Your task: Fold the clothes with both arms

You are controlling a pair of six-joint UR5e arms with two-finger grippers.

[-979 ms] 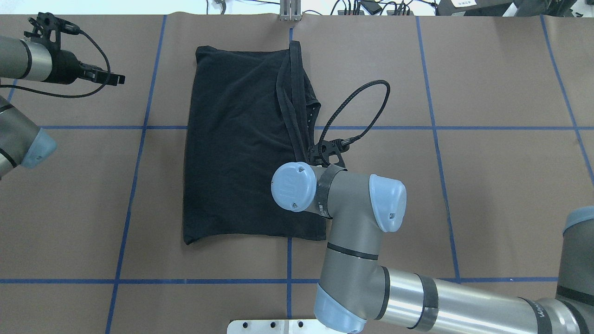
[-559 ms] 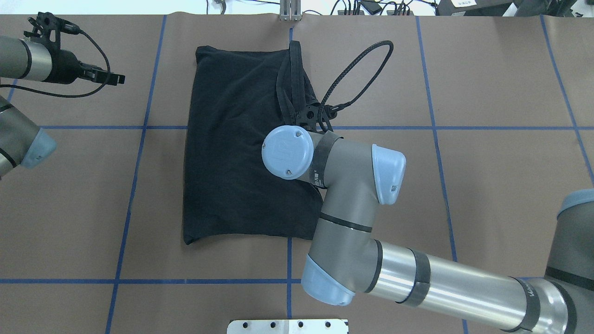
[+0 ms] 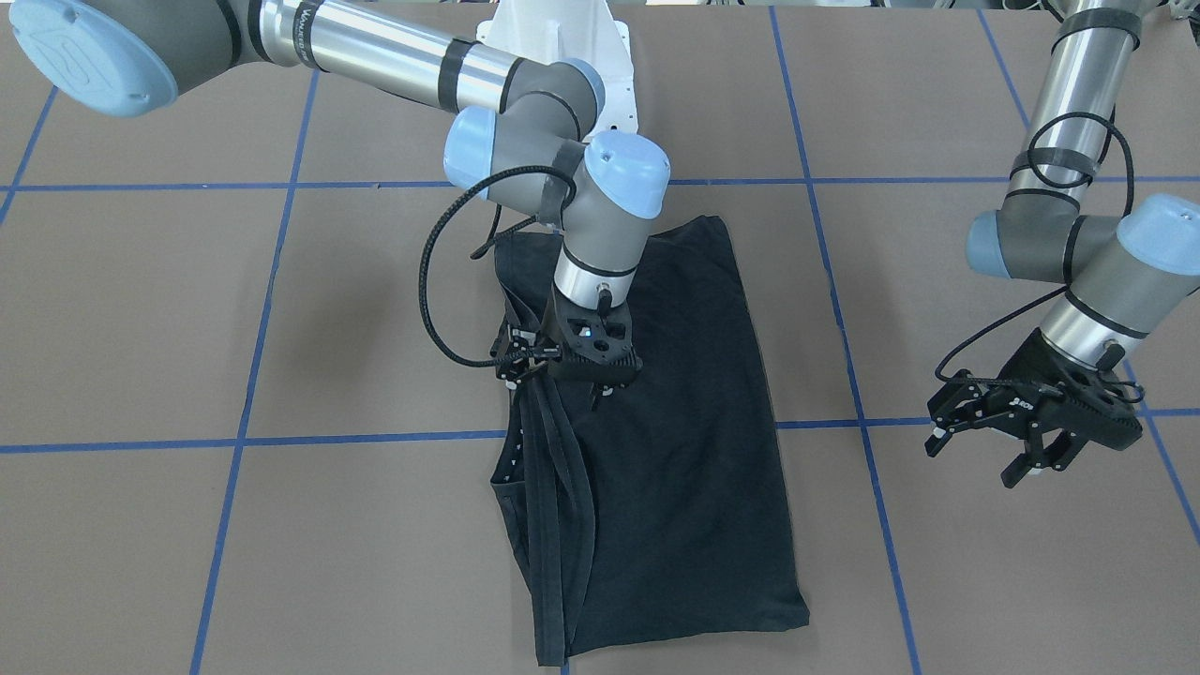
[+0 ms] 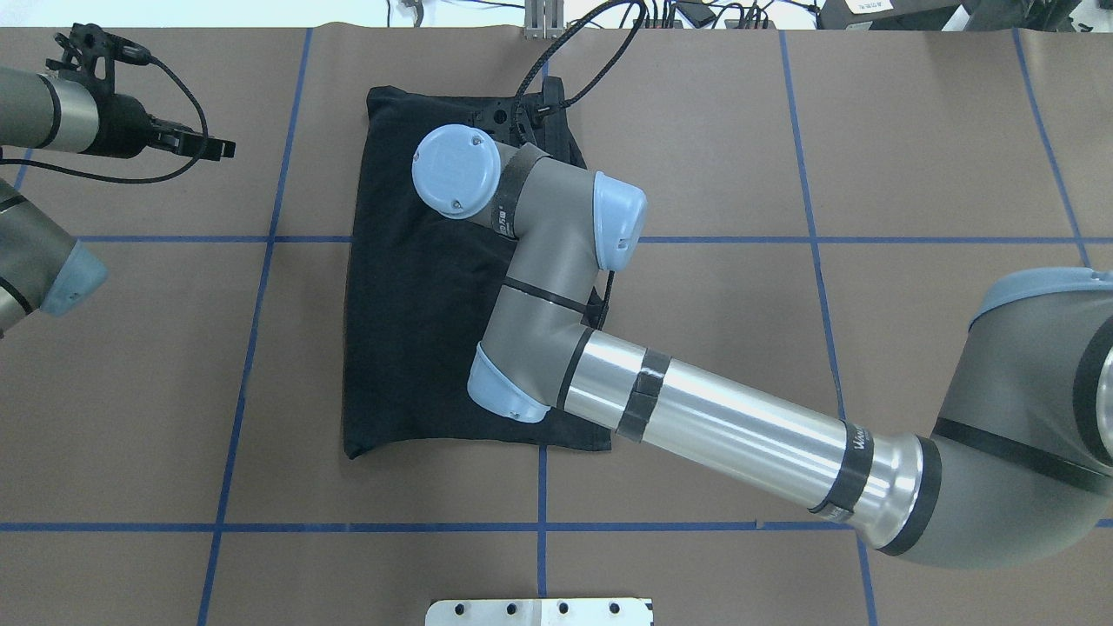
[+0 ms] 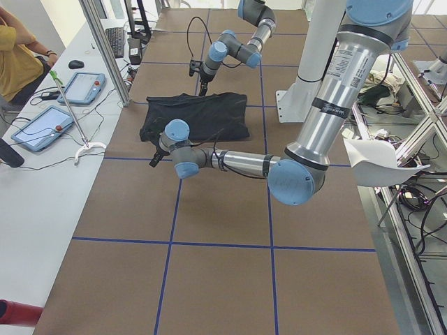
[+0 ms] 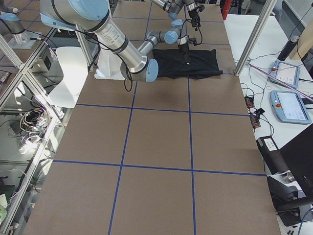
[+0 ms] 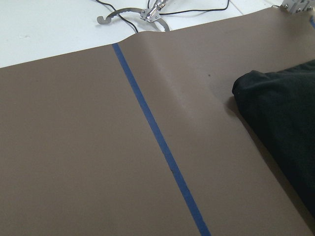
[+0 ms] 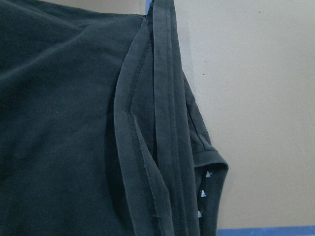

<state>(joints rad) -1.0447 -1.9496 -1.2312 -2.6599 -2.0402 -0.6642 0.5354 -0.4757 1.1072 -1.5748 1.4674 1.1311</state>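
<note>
Brown bench point(image 3: 187, 309), blue tape grid point(image 3: 356, 439). Black shirt point(image 3: 675, 469) lies flat mid-bench, folded lengthwise, with hems and a sleeve bunched along one long side. Left gripper point(image 3: 1042, 457) hovers well off to the side, fingers point(image 3: 1020, 467) spread and empty. Right gripper point(image 3: 589, 382) points down at a slant onto the bunched side, looped cable point(image 3: 427, 291) beside it. It is open and pinches no cloth. Right arm point(image 4: 722, 417) reaches across, hiding much of the shirt from overhead.
</note>
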